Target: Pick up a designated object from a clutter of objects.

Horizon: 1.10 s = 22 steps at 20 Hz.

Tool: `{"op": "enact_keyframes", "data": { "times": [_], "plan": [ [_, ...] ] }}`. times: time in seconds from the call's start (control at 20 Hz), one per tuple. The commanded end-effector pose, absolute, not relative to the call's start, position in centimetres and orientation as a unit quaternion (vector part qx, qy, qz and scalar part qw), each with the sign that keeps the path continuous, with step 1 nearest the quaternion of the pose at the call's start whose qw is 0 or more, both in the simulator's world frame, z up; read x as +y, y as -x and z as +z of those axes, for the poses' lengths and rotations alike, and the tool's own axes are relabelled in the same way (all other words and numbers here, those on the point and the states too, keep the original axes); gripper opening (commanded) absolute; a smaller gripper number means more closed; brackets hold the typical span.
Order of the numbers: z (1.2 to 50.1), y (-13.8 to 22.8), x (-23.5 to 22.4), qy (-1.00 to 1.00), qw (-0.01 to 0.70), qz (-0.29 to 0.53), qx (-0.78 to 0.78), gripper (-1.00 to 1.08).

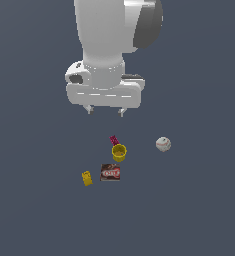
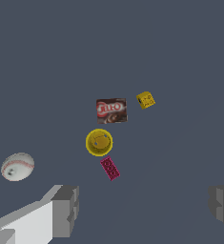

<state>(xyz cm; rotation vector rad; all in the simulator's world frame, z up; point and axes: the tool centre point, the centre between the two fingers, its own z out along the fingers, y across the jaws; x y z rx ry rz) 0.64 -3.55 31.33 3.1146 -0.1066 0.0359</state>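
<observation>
**Gripper spread wide above the clutter, holding nothing**

The gripper (image 1: 105, 110) hangs above the surface (image 1: 199, 210) with its fingers (image 2: 66, 209) far apart and nothing between them. The yellow cup (image 1: 119, 152) stands upright as the landmark. The magenta block (image 1: 114, 140) lies just beside the cup, on the side away from the brown-red flat box (image 1: 110, 172). The small yellow block (image 1: 87, 178) sits beyond the box. The white baseball (image 1: 163, 144) rests well apart from the cup, toward the exterior view's right.

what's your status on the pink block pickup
Gripper high above the clutter, jaws open, empty. Magenta block on the floor, ungrasped. Yellow cup sits right beside it, may crowd the grasp.
</observation>
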Motion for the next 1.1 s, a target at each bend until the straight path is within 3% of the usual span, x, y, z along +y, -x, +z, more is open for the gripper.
{"op": "enact_keyframes", "data": {
  "times": [0.0,0.45,1.05],
  "plan": [
    [30.7,-0.6,-3.5,-0.999,0.012,0.011,-0.028,1.00],
    [25.5,-0.3,-3.0,-1.000,0.010,0.008,0.023,1.00],
    [14.1,2.8,-2.0,-0.990,0.005,0.003,0.142,1.00]
  ]
}}
